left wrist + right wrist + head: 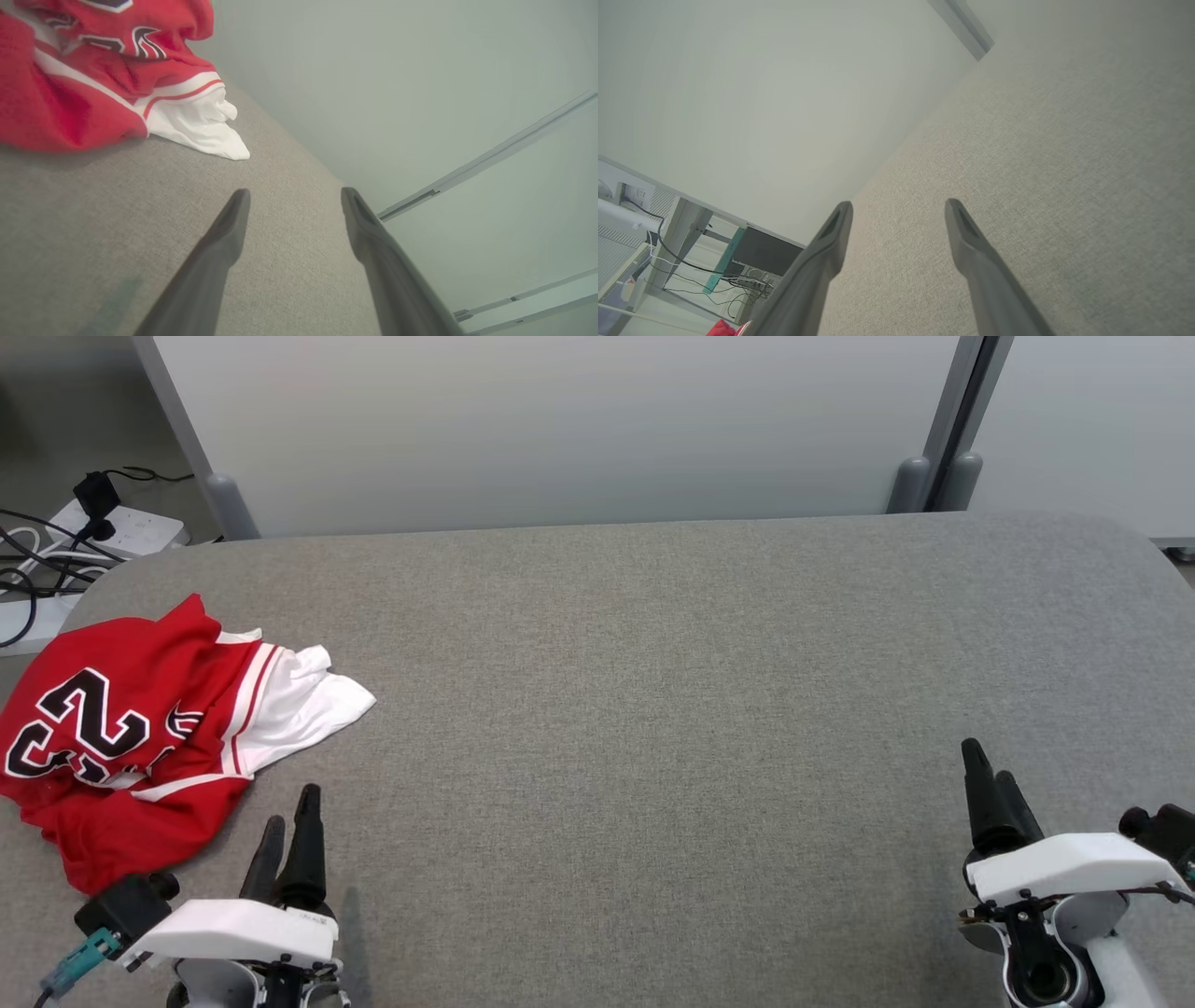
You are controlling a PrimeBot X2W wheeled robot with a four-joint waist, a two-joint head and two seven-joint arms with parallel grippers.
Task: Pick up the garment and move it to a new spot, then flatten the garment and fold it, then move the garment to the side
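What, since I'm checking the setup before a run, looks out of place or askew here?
The red and white jersey with black numerals lies crumpled and bunched near the left edge of the grey fabric-covered table, its white part sticking out sideways. Nothing else stands out.

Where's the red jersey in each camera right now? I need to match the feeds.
Head view: jersey lies crumpled at the table's left edge, just ahead of the left pincer.
Left wrist view: jersey is in the upper left corner, its white part toward the middle.
Right wrist view: a red scrap at the bottom edge, left of centre, probably the jersey.
Shared landmark: the grey tabletop meeting the pale partition.
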